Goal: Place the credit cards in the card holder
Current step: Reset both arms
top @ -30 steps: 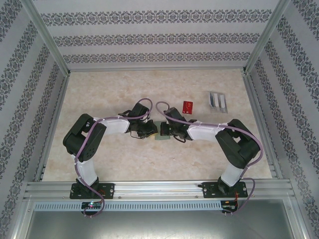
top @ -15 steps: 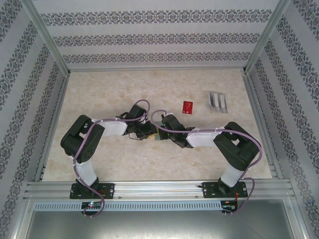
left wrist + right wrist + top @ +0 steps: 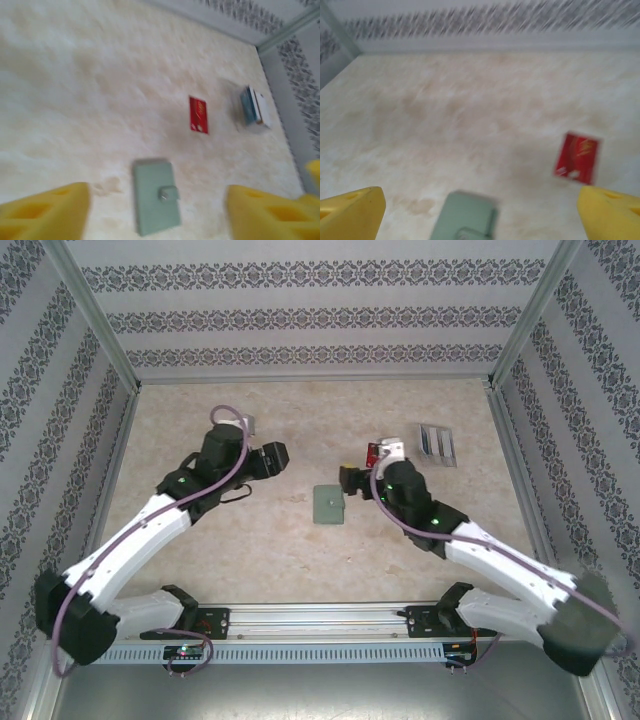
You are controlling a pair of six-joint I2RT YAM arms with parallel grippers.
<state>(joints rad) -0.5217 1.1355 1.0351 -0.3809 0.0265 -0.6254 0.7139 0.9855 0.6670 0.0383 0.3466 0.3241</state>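
Now both arms are drawn back from the middle of the beige marbled table (image 3: pixel 290 555), where one second ago their two grippers were pressed together over the holder.

On the left, the left gripper (image 3: pixel 278 458) hangs above the table, well apart from the holder. Its yellow fingers (image 3: pixel 47 212) stand wide and hold nothing.

Between the arms lies the card holder (image 3: pixel 327 505), a small flat grey-green wallet, alone on the bare table and touched by neither gripper. It is folded shut, with its small snap tab (image 3: pixel 168 193) at the right long edge. Its long axis runs from the near edge of the table toward the back wall, only a little tilted. So I judge that the fold is on the left side and the opening side looks toward the right arm.

To the right, the right gripper (image 3: pixel 348 477) is released too, its fingers far apart and empty, near the holder but above it. Just beyond it the red plastic credit card (image 3: pixel 577 159) lies flat on the table, its long axis nearly parallel to the holder's. Further right, the clear plastic slotted stand (image 3: pixel 437 443) keeps a blue card (image 3: pixel 247 106) and a pale card upright.

The holder was let go closed, while these cards are outside it. Whether any card is inside cannot be seen. I judge the work on the holder finished, as it is closed and both arms are withdrawing.
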